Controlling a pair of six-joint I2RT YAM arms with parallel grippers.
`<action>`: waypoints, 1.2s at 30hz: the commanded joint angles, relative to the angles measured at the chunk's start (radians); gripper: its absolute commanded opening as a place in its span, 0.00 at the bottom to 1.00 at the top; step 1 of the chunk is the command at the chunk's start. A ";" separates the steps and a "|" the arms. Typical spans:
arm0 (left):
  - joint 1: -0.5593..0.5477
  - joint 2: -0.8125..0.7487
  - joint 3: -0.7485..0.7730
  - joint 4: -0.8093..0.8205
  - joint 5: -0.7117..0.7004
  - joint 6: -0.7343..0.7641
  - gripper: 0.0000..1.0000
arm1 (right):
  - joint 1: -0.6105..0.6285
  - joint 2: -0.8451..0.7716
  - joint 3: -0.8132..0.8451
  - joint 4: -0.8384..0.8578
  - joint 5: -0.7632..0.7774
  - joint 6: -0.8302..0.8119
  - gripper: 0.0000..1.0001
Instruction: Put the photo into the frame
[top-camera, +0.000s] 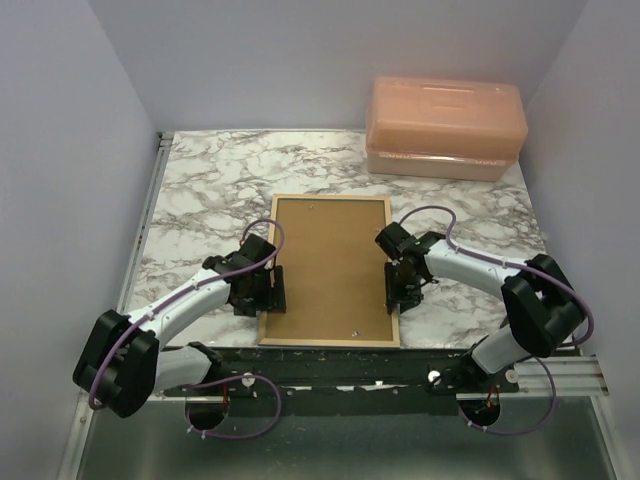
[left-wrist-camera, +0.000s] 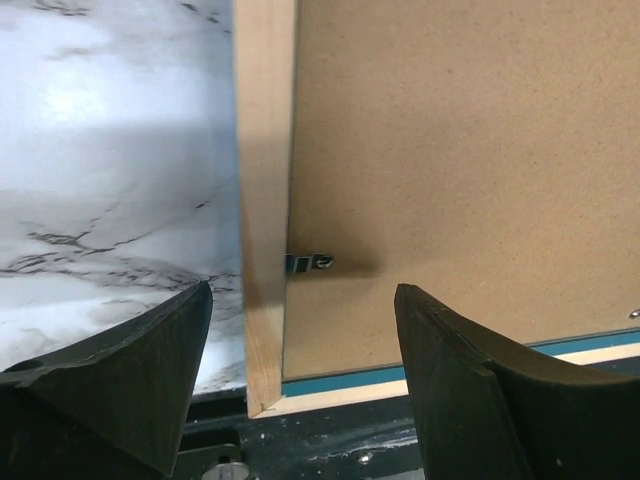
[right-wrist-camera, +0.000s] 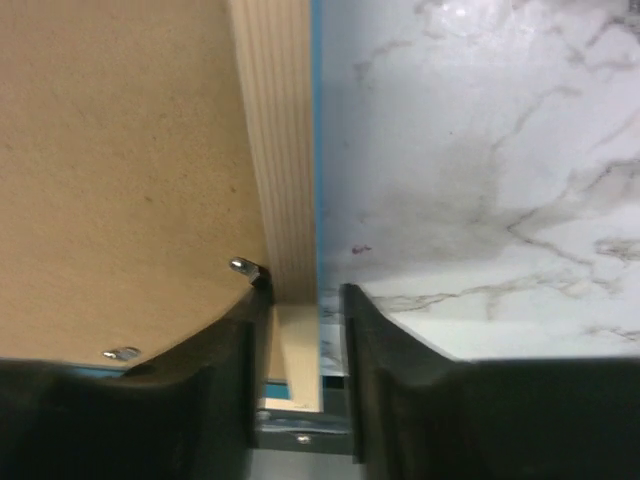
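The frame (top-camera: 330, 342) lies face down in the middle of the marble table, its pale wood back up and a blue edge showing. A plain brown backing board (top-camera: 330, 265) fills it. The photo is hidden from view. My left gripper (top-camera: 277, 289) is open and straddles the frame's left rail (left-wrist-camera: 262, 200) near its near corner, by a small metal clip (left-wrist-camera: 310, 263). My right gripper (top-camera: 398, 290) is open only narrowly around the right rail (right-wrist-camera: 282, 150). Its inner finger (right-wrist-camera: 235, 350) rests on the backing board (right-wrist-camera: 120, 150) at a metal clip (right-wrist-camera: 245, 267), and a sliver of marble shows beside the outer finger.
A peach plastic box (top-camera: 445, 125) stands at the table's far right corner. The frame's near rail lies along the table's dark front edge (top-camera: 330, 360). White walls close in on the left, the back and the right.
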 joint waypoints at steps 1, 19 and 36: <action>0.072 -0.036 0.061 -0.045 0.025 0.030 0.75 | -0.008 0.031 0.045 0.032 0.101 -0.018 0.55; 0.281 0.269 0.231 0.081 0.291 0.149 0.63 | -0.221 0.326 0.356 0.143 -0.229 -0.106 0.89; 0.115 0.039 0.055 0.057 0.310 0.020 0.61 | -0.221 0.167 0.171 0.052 -0.232 -0.110 0.90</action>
